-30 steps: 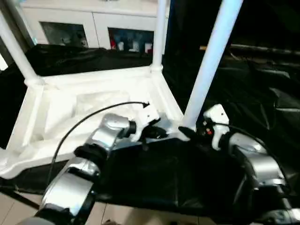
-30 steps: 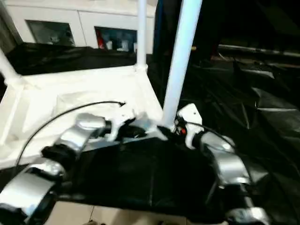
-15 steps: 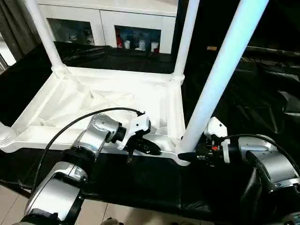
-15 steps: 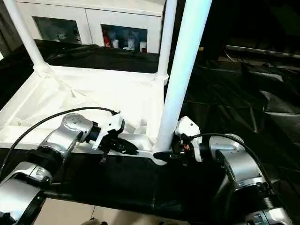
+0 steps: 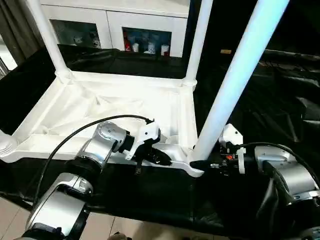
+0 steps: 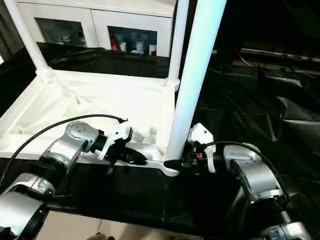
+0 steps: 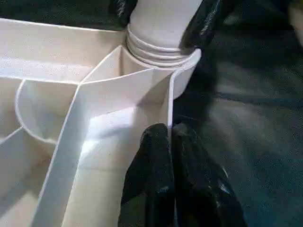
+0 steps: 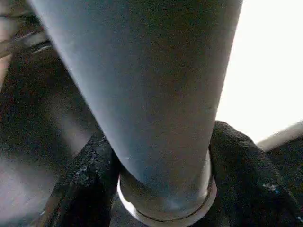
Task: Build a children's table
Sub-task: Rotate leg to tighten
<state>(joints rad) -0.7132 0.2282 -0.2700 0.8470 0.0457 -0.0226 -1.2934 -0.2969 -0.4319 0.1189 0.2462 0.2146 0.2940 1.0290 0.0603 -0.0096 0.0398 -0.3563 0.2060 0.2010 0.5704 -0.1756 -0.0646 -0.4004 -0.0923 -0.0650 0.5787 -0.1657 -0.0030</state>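
White plastic children's table [image 5: 125, 107] lies upside-down on black sheet [image 6: 240, 100], ribbed underside up, w/ long tapered round white legs standing in corner sockets. Right gripper [image 8: 158, 175] clamped round base of nearest leg [image 5: 235, 75], one black finger [image 8: 87, 177] each side, just above socket collar; leg rises straight up from betw. them. Left gripper [image 7: 170, 165] pinched shut on thin near rim wall [image 7: 168, 101] of tabletop, one finger inside, one outside, just beside same corner socket [image 7: 161, 49]. Far legs [image 5: 197, 40] stand well apart from both grippers. White cabinet [image 5: 107, 22] beyond table.
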